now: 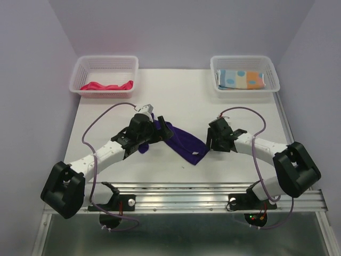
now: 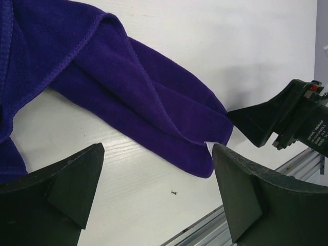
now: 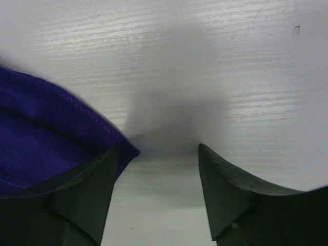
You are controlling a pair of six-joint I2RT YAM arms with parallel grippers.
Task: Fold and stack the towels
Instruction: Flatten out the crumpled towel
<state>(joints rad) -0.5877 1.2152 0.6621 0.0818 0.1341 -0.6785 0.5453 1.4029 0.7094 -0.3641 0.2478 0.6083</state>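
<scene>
The dark purple towel lies rumpled on the table, slanting from 10 to 4 o'clock, not yet folded. The left tool gapes over its 10 o'clock end. The right tool, jaws apart, grips nothing at its 3 o'clock corner. The next move is probably to pinch both corners.

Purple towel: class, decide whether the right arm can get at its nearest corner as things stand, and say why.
Probably yes. The right gripper sits at the purple towel's corner, jaws apart, with only bare table around it. The left gripper is at the other end, clear of the way.
</scene>
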